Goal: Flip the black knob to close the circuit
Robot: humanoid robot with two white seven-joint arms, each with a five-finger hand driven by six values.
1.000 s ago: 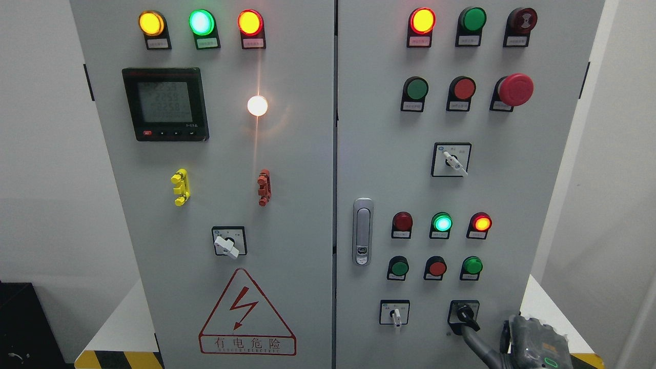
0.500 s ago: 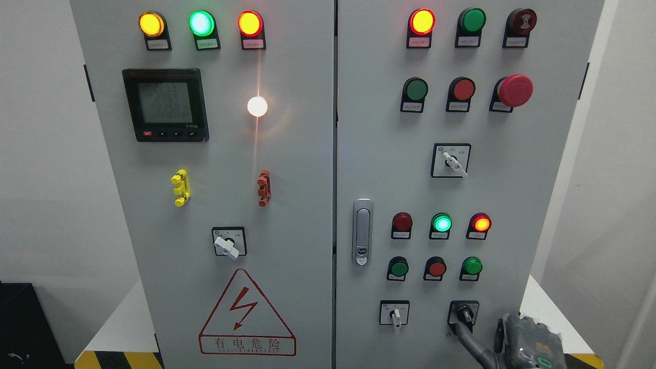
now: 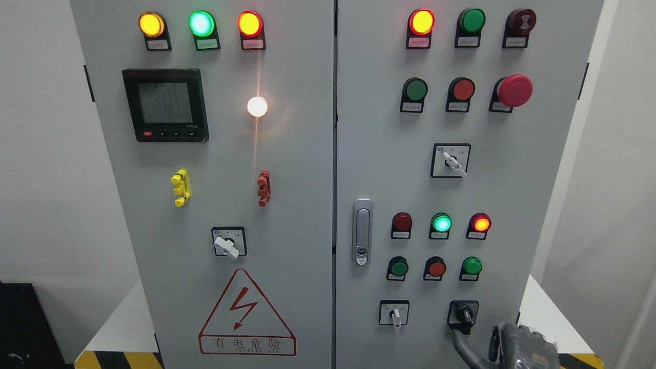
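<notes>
The cabinet (image 3: 287, 215) fills the view, a grey enclosure with two doors (image 3: 215, 154) that meet at a vertical seam just right of centre. The left door carries a warning triangle (image 3: 247, 313) at the bottom, a black meter (image 3: 165, 104) in the upper left, three lit lamps (image 3: 201, 23) along the top, a bright white lamp (image 3: 257, 106), a white selector (image 3: 228, 243), and yellow (image 3: 180, 187) and red (image 3: 264, 187) clips. The right door carries a latch (image 3: 362, 231) near the seam, a red mushroom button (image 3: 514, 90) at upper right, rows of red and green buttons, a lit green lamp (image 3: 441, 223) between two red ones, and two white-lever switches (image 3: 451, 160). The black knob (image 3: 464, 314) sits on its square plate in the lower right corner of the right door, right of the small lever switch (image 3: 394, 312); its pointer stands nearly upright, tilted slightly left. The right hand (image 3: 512, 346) enters at the bottom edge, lower right. One dark finger (image 3: 464, 347) extends up and left, its tip just below the knob's plate, apart from the knob. The other fingers are curled near the palm and hold nothing. The left arm is out of view.
</notes>
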